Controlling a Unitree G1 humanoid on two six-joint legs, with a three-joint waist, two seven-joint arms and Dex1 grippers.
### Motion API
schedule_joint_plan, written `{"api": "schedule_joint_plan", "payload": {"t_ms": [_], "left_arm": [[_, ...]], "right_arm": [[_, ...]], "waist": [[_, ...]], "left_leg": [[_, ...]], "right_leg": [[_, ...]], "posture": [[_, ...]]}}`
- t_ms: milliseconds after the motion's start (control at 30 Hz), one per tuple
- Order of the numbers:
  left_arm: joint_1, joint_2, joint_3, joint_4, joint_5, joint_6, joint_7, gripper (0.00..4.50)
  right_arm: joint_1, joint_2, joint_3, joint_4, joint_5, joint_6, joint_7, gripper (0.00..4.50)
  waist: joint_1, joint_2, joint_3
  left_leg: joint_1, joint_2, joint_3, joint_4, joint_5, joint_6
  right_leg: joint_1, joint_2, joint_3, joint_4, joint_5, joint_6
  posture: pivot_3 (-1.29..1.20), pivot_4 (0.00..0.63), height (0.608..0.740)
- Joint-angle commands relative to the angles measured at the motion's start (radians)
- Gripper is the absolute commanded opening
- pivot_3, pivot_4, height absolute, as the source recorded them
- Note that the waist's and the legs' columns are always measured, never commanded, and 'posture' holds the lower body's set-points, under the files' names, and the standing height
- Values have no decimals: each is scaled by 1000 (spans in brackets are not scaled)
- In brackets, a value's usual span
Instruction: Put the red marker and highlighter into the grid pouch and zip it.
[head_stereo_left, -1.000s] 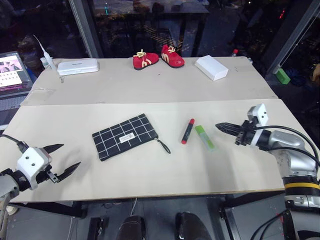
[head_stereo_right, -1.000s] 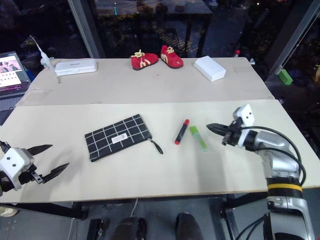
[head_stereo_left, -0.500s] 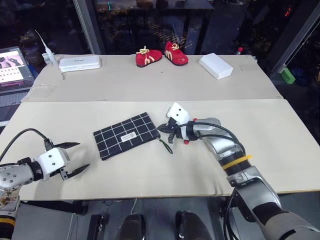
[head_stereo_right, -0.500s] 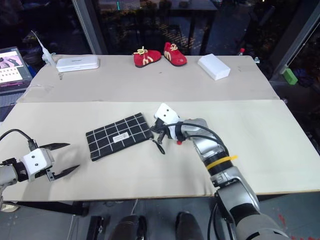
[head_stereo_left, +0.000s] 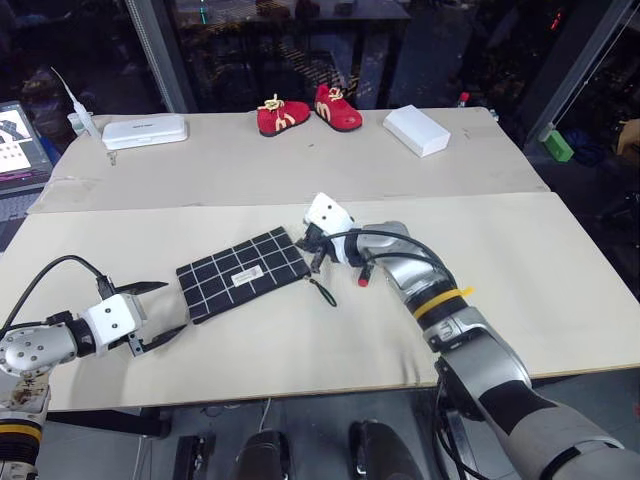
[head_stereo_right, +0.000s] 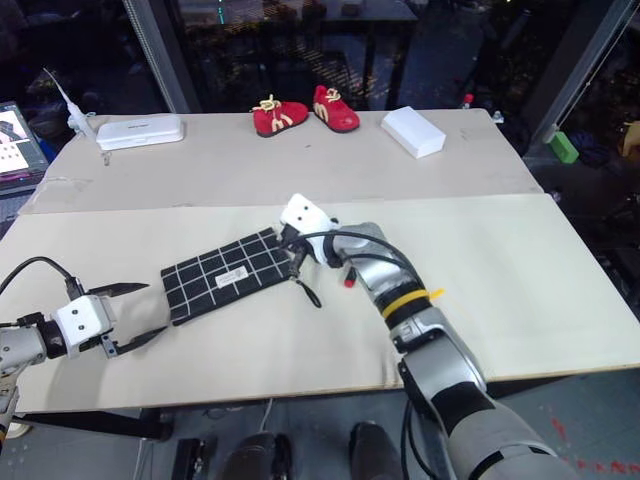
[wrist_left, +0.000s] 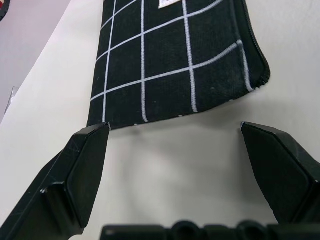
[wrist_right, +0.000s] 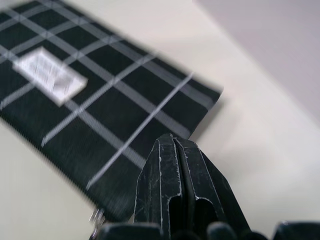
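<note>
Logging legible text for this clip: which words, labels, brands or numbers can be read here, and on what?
None can be read.
White label on the grid pouch: print too small, blurred.
Long white case at the table's far edge: faint mark, unreadable.
Laptop screen: shapes, no legible words.
Red shoes: yellow marks, not readable as letters.

No legible txt anywhere.
</note>
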Motion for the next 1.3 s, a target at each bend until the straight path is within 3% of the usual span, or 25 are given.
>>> {"api": "schedule_joint_plan", "payload": {"t_ms": [33,233,533,800,967,1300], "left_arm": [[-1,14,0,24,-8,-17,-7,4500],[-8,6,-9,45,-8,-34,-8,4500],[-56,-11,-53,92,19,-97,-16,4500],[-211,-33,-177,269,213,-387,82,4500],[-296,-48,-228,385,260,-500,128,4500],[-327,-77,-302,432,194,-586,80,4500]], "right_arm": [[-11,7,-25,-24,23,-13,18,69],[56,41,28,-34,-8,-10,40,69],[64,55,73,159,-96,-94,-26,69],[21,58,57,202,-99,-133,-16,69],[6,60,49,220,-96,-142,-17,69],[8,62,41,233,-97,-146,-23,69]], "waist": [[0,0,0],[-1,0,0],[1,0,-2],[13,1,-3],[24,1,-4],[27,1,-4]], "left_leg": [[0,0,0,0,0,0],[1,0,1,0,0,0],[8,0,2,0,0,0],[16,0,2,0,0,0],[16,0,2,0,0,0],[15,0,2,0,0,0]], "right_leg": [[0,0,0,0,0,0],[0,0,0,1,0,0],[5,-1,1,1,0,0],[15,-1,0,0,0,0],[15,-1,0,0,0,0],[15,-1,0,-1,0,0]], "posture": [[0,150,740],[0,150,740],[0,150,740],[0,150,740],[0,150,740],[0,150,740]]}}
